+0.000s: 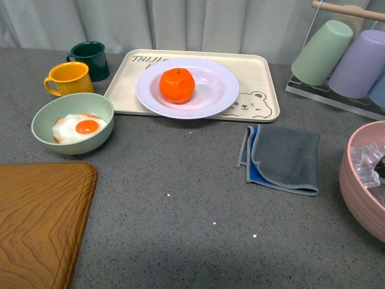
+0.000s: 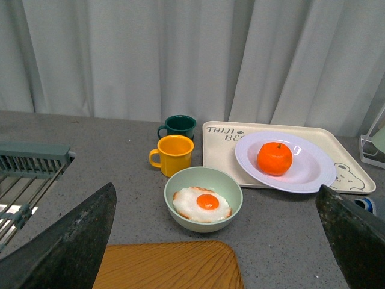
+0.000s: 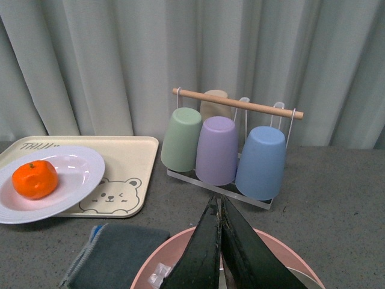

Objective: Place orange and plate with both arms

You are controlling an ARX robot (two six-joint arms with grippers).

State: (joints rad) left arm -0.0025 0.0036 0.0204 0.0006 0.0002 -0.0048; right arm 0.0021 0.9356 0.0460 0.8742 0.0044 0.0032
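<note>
The left pincer (image 2: 210, 241) is spread wide, holding and touching nothing. The right pincer (image 3: 220, 253) is clenched, empty, above the pink bowl (image 3: 274, 250). The orange (image 1: 177, 85) sits in the plate (image 1: 225, 90) on the bear tray (image 1: 264, 78) near the bench's far edge.

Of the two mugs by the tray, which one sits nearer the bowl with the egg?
The yellow mug. It stands just behind the green bowl; the dark green mug is farther back, beside the tray.
</note>
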